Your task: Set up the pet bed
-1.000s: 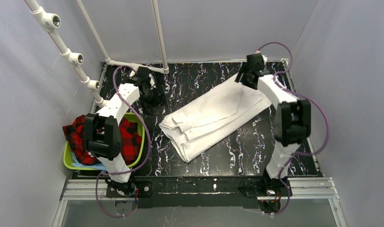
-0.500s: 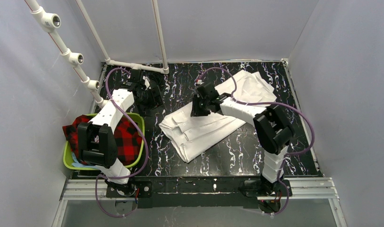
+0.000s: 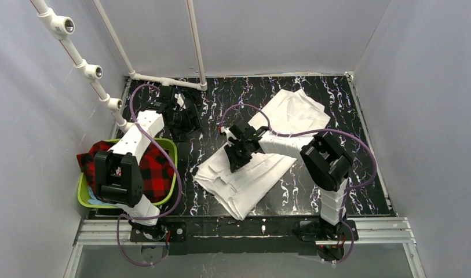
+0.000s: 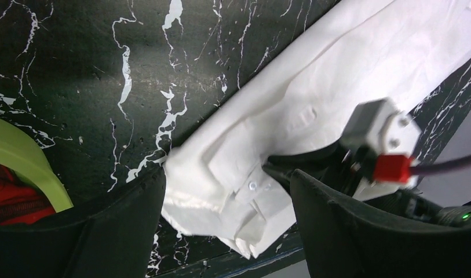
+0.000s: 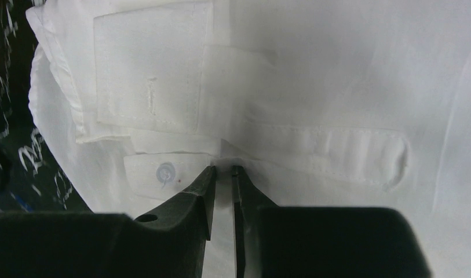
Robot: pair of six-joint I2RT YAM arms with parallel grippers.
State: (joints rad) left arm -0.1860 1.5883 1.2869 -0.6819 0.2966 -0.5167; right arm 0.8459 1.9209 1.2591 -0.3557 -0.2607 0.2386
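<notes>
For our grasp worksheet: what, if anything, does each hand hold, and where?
Right hand: white shirt, a fold by the cuff button. Left hand: nothing.

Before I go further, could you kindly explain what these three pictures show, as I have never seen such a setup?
These are two robot arms bolted to a black marbled table. One picture looks down from above and behind them; the other two come from a camera on each wrist, so each sees its own claw. On the table lies a folded white shirt; at the left stands a green basket holding a red plaid cloth, with a white pipe frame behind. The right claw is nearly shut, pinching a fold of the shirt beside a button. The left claw hangs open above the table, holding nothing.
</notes>
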